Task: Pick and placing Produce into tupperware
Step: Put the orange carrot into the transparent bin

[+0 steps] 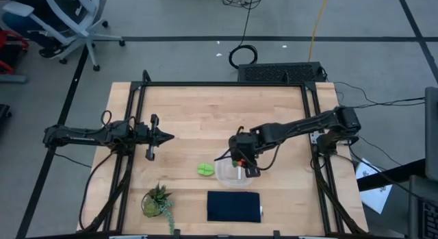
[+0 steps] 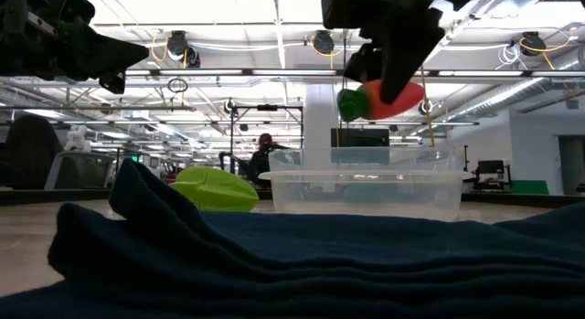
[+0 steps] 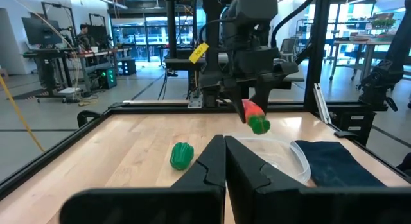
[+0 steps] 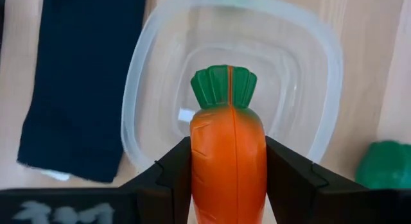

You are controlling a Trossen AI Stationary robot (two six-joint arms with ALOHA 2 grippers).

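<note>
While right gripper [image 4: 228, 169] pinches carrot [image 4: 227, 144] above empty tupperware [image 4: 321, 63], nothing placed yet; green leafy piece [image 1: 205, 169] waits beside. Left gripper [image 1: 166, 136] idle, pressed together.

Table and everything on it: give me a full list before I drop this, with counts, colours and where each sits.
Carrot: one, orange with green top, held above the open container, not yet inside.
Tupperware: one, clear, empty, on the table under the right gripper.
Leafy piece: one, light green, on the table beside the tupperware, toward the left arm.
Cloth: one, dark navy, folded flat at the table's front edge, next to the tupperware.
Potted plant: one, spiky green, near the front edge, on the left arm's side.
Table: one, light wood, black frame.
Right gripper: shut on the carrot, over the tupperware.
Left gripper: idle at the table's left side, fingers closed.
</note>
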